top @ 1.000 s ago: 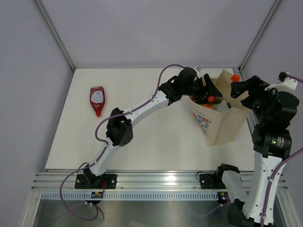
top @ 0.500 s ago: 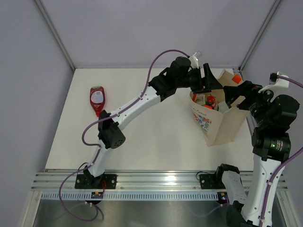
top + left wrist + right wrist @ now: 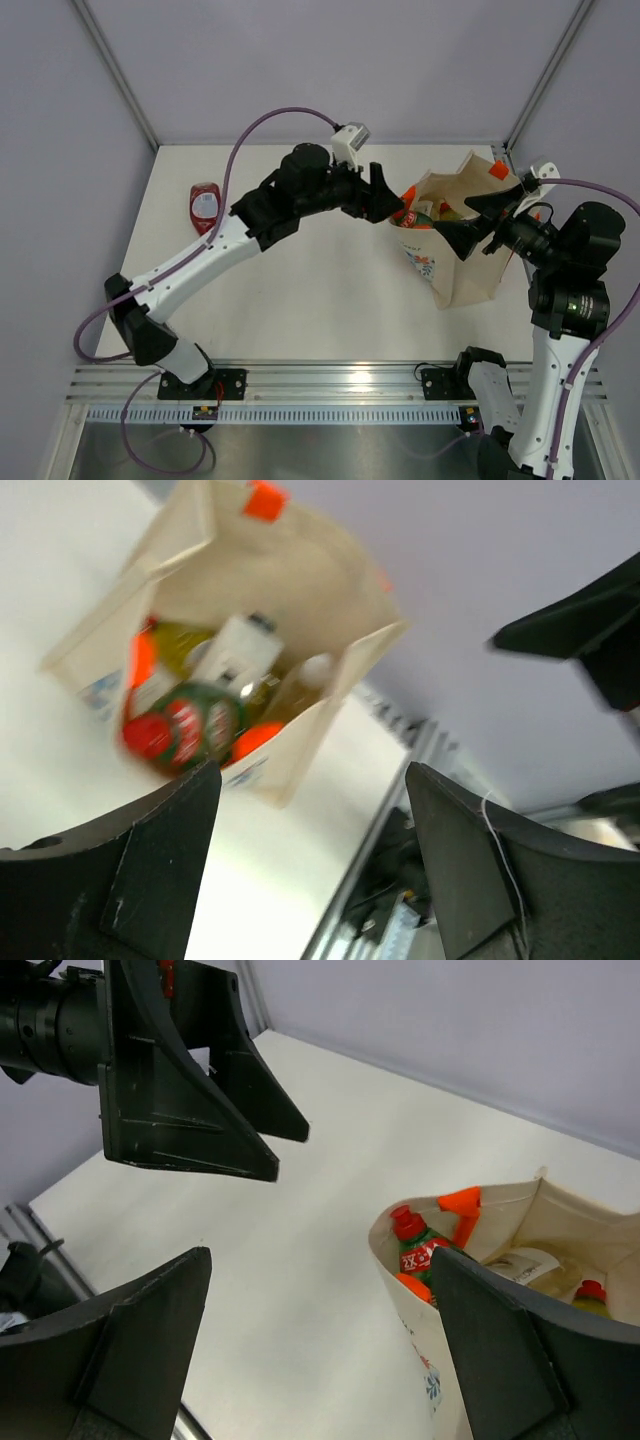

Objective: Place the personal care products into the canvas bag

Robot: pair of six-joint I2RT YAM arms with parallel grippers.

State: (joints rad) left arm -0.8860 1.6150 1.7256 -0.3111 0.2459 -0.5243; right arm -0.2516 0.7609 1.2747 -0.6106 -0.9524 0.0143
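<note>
The left pincer (image 3: 388, 198) has drawn back from the mouth of the canvas bag (image 3: 460, 278) and hangs spread and empty beside it, so I think one more product is inside, while the right pincer (image 3: 455, 217) stays spread and the red bottle (image 3: 205, 208) waits on the table (image 3: 300, 300).

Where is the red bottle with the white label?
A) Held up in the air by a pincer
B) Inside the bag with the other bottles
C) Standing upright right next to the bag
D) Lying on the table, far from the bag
D: the red bottle lies flat on the table over on the left side, well apart from the canvas bag on the right.
</note>
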